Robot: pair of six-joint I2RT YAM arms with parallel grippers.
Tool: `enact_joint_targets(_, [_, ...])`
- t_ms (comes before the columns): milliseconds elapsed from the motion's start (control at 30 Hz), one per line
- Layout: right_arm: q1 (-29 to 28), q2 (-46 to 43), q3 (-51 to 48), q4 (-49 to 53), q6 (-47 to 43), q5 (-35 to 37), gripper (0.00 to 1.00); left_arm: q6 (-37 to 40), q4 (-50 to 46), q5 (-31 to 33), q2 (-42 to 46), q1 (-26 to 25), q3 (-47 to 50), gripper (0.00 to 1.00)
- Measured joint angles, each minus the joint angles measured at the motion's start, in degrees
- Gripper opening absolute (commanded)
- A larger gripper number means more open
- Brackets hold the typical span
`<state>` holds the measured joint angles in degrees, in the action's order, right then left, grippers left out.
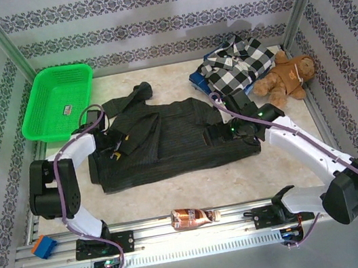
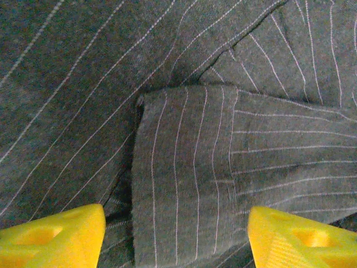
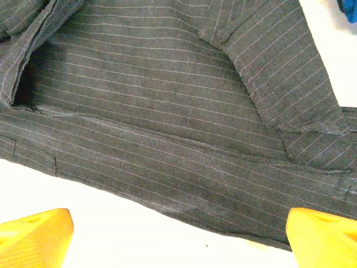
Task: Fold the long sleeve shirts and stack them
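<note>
Charcoal pinstripe shirt [image 1: 181, 144] is lying spread across the middle of the table [image 1: 176, 196]. Left gripper [image 2: 175, 234] is hovering over its left side, jaws open, a sleeve cuff [image 2: 184, 167] lying ungripped between the 2 yellow fingers [image 2: 56, 234]. Right gripper [image 3: 178, 237] is hovering over the shirt's right hem, jaws wide open, holding nothing. Checked flannel shirt [image 1: 236, 62] is sitting far right, touching a blue garment [image 1: 197, 79], beside a teddy bear [image 1: 290, 77].

Charcoal shirt [image 1: 181, 144] spread, checked shirt [image 1: 236, 66] bunched
</note>
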<state>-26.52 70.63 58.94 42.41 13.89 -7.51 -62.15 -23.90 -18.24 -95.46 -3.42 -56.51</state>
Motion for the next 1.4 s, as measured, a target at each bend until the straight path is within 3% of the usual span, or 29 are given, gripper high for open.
enact_joint_targets(100, [0.00, 0.00, -0.20, -0.02, -0.02, -0.35, 0.98, -1.40, 1.92, -0.02, -1.75, -0.09, 0.00, 0.55])
enact_joint_targets(333, [0.00, 0.02, -0.20, -0.74, -0.02, -0.96, 0.98, -4.15, 5.03, -0.11, -2.84, -0.52, 0.00, 0.09])
enact_joint_targets(400, [0.00, 0.02, -0.20, -1.03, -0.02, -0.98, 0.98, -4.50, 5.49, 0.07, -2.62, -0.76, 0.02, 0.05])
enact_joint_targets(700, [0.02, 2.62, 0.33, -2.14, -0.37, -1.01, 0.98, -8.61, 8.83, 1.55, 9.03, -4.26, 2.27, 0.01])
enact_joint_targets(933, [1.27, 7.08, 3.06, -2.62, -0.42, -1.95, 0.98, -17.14, 12.83, 5.29, 18.45, -14.21, 7.21, 0.02])
enact_joint_targets(1167, [5.75, 10.21, 5.07, -3.54, -0.42, -4.20, 0.98, -20.26, 12.83, 11.34, 19.74, -25.11, 4.70, 0.02])
enact_joint_targets(1267, [7.39, 10.23, 5.07, -3.65, -0.44, -5.35, 0.98, -20.55, 12.83, 13.84, 20.35, -26.58, 2.91, 0.04])
enact_joint_targets(1400, [8.70, 10.21, 5.07, -3.69, -0.59, -6.60, 0.98, -18.58, 12.55, 14.84, 19.06, -24.59, -2.08, 0.04])
